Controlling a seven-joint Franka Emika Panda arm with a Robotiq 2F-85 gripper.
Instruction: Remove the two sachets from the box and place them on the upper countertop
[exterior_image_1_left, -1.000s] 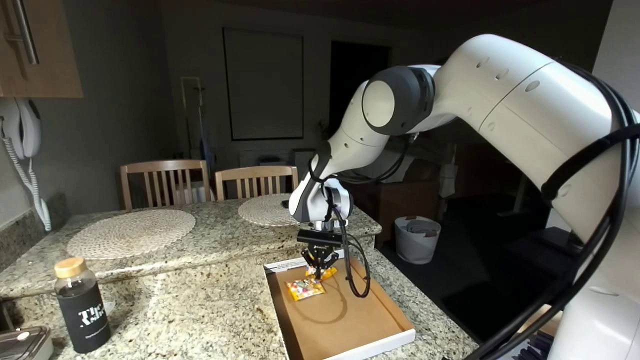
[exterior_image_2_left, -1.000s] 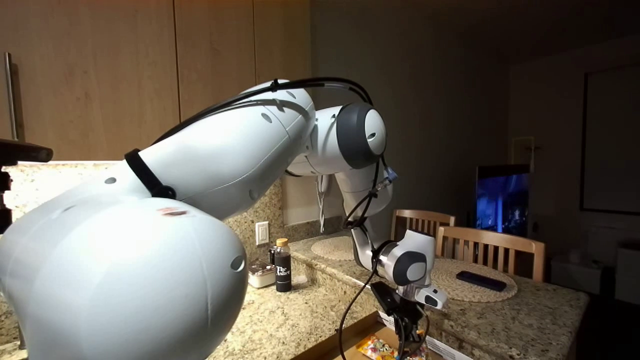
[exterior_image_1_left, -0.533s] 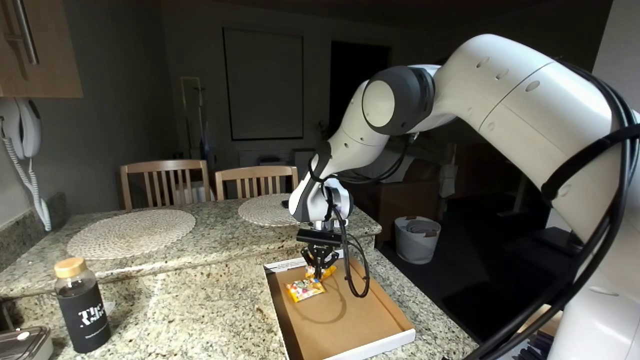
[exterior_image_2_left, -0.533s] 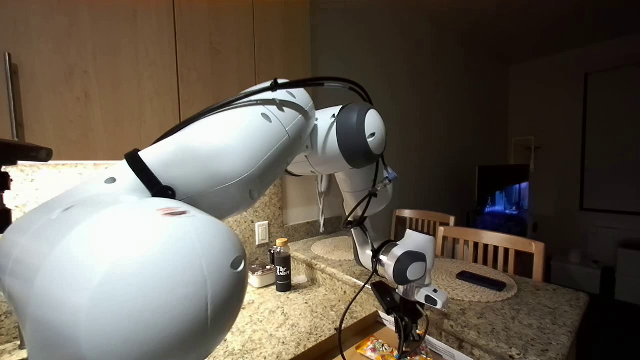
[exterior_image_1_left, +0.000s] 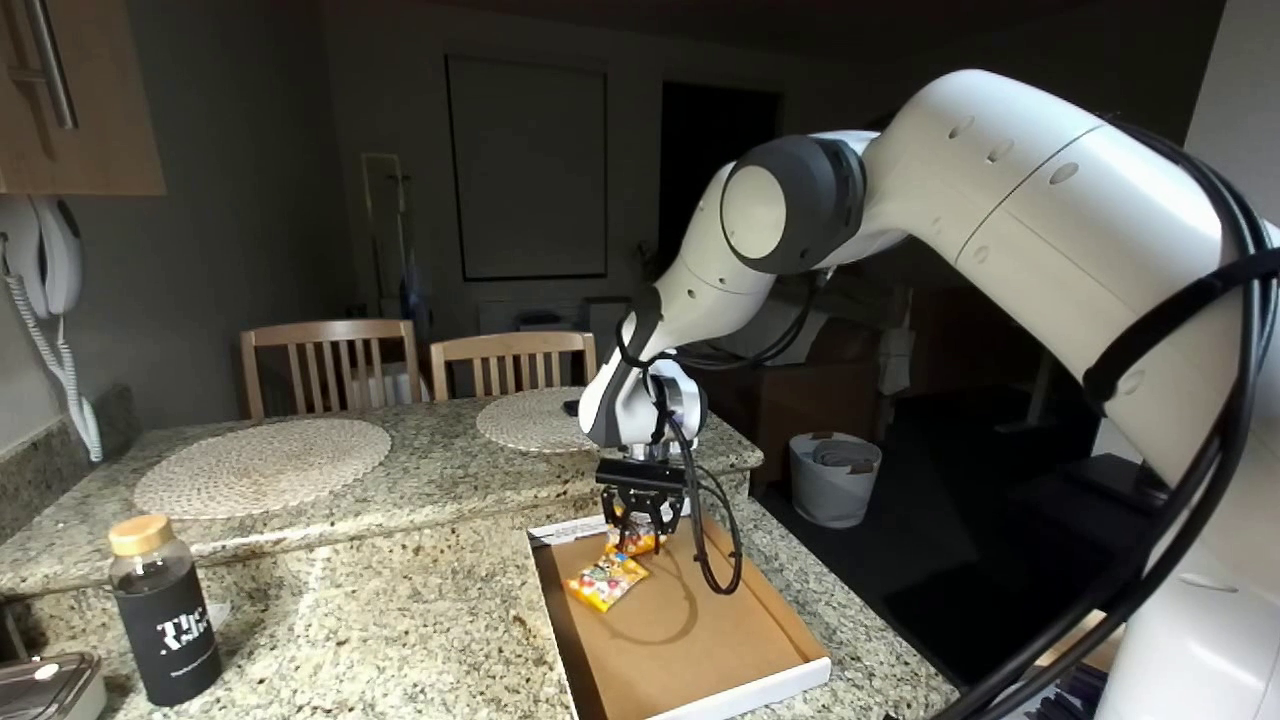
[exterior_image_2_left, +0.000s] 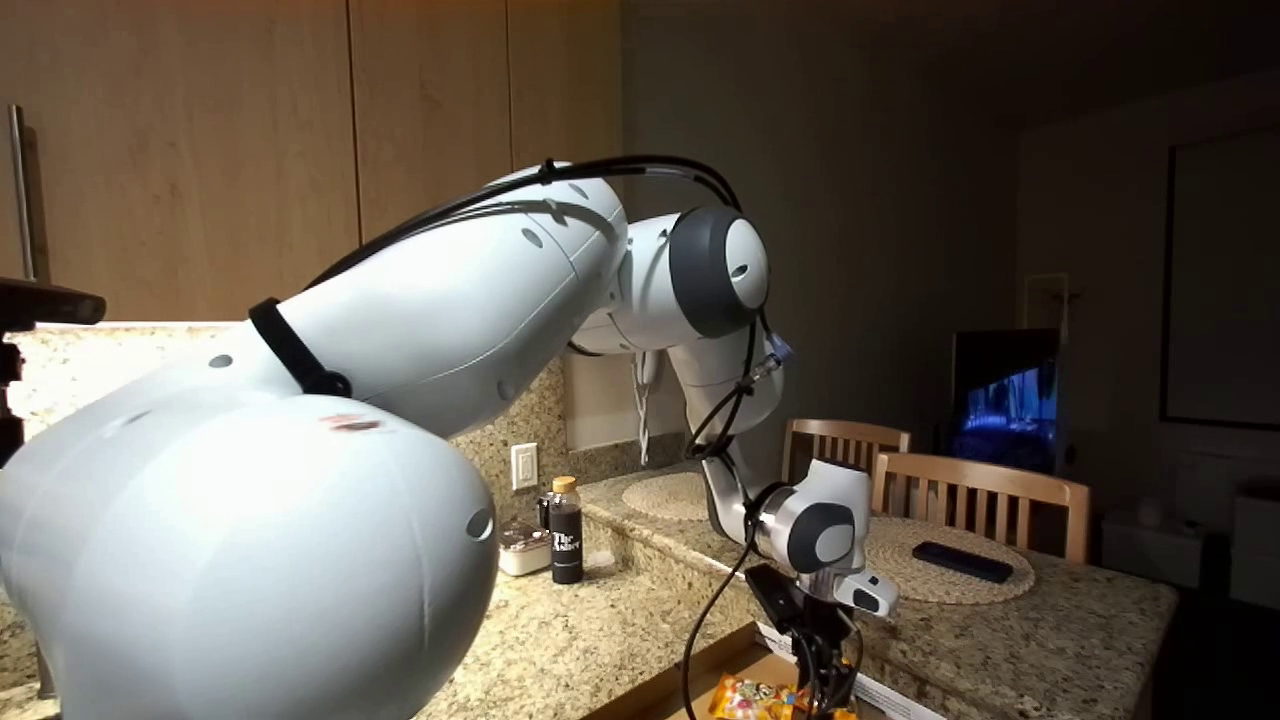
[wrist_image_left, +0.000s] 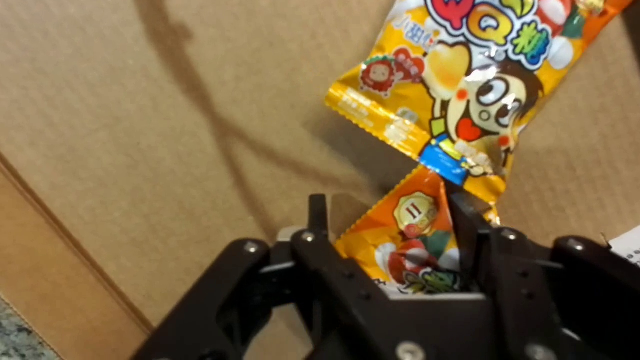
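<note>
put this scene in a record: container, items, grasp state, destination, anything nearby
container: shallow open-top brown cardboard tray, on lower speckled granite counter
item 1: shiny yellow-orange cartoon-face sachet, in tray
item 2: shiny yellow-orange gold-badge sachet, in tray
grasp: black two-fingered hand, open, item 2 seen between its fingers
destination: raised speckled granite upper countertop, with round pale woven placemats; sachets not there yet
nearby: clear black-sleeved bottle, upright

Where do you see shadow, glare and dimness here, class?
Wrist view: a branching shadow crosses the box, glare flecks one sachet. An exterior view: light washes out part of the arm's rounded shell, a screen glows blue against dim surroundings.
</note>
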